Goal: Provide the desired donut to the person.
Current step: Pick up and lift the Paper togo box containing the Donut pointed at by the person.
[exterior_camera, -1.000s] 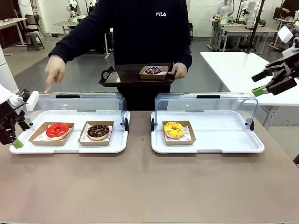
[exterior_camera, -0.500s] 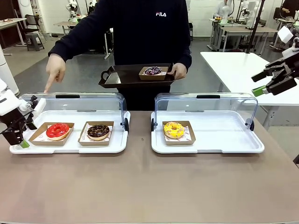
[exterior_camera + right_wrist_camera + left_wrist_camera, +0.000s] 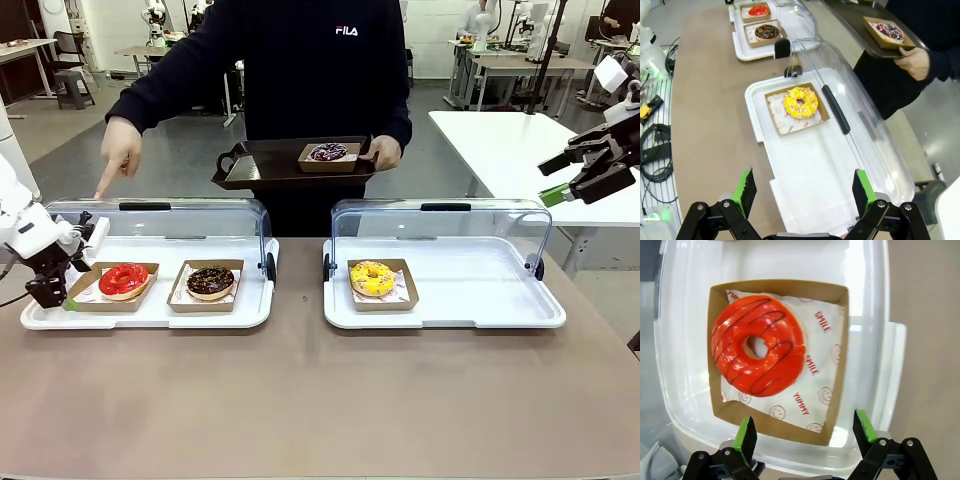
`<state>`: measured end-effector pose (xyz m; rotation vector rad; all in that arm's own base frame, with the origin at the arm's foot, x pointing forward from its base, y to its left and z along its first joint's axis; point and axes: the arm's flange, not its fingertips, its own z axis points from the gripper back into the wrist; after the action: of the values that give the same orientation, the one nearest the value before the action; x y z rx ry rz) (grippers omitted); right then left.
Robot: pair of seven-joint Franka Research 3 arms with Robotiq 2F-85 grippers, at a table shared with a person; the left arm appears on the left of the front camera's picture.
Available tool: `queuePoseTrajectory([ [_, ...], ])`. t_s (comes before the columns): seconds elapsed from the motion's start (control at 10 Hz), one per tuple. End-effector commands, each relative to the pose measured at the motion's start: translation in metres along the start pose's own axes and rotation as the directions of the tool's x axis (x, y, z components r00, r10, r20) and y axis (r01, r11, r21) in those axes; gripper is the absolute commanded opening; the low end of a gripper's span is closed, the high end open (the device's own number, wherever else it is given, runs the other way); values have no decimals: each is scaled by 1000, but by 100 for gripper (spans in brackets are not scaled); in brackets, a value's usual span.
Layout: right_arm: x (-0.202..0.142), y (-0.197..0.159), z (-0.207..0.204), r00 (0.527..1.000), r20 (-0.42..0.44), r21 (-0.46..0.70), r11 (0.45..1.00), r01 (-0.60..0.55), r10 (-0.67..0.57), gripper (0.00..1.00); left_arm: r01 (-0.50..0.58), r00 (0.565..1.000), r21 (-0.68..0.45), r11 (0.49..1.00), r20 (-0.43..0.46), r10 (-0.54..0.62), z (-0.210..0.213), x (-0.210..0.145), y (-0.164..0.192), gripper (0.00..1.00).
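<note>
The person (image 3: 310, 60) stands at the far side and points a finger (image 3: 101, 190) down over the left case, above the red donut (image 3: 123, 279). Their other hand holds a black tray (image 3: 262, 162) carrying a purple-glazed donut (image 3: 328, 152). My left gripper (image 3: 58, 292) is open at the left end of the left white tray, just beside the red donut's cardboard box. In the left wrist view the red donut (image 3: 758, 353) lies ahead of the open left gripper (image 3: 807, 432). My right gripper (image 3: 583, 182) hangs open, high at the right; its wrist view shows it (image 3: 802, 192) above the right tray.
A chocolate donut (image 3: 210, 281) sits next to the red one. A yellow sprinkled donut (image 3: 372, 277) lies in the right white tray (image 3: 480, 300). Both clear lids (image 3: 170, 215) are swung up at the back. Bare brown tabletop (image 3: 300, 400) lies nearer me.
My left gripper has moved right, up to the left edge of the red donut's box. The right arm has stayed still, and the person keeps pointing.
</note>
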<state>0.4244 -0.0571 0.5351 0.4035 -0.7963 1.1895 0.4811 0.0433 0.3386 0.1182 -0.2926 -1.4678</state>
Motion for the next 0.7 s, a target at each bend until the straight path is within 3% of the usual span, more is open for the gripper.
queuePoseTrajectory([
  [0.0,-1,0,-1,1000,11,6,1000,0,0,100,29,1000,12,1000,-12,-29,-7,-7,7,100],
  [0.3,-1,0,-1,1000,11,6,1000,0,0,100,39,999,-15,999,-29,-40,-8,-7,6,100],
  [0.4,-1,0,-1,1000,11,6,1000,0,0,100,55,997,-35,998,-43,-56,-8,-8,5,51],
  [0.5,-1,0,-1,1000,11,6,1000,0,0,100,54,997,-40,998,-57,-56,-7,-8,4,45],
  [0.6,-1,0,-1,1000,11,6,1000,0,0,100,48,997,-53,997,-62,-51,-6,-9,3,0],
])
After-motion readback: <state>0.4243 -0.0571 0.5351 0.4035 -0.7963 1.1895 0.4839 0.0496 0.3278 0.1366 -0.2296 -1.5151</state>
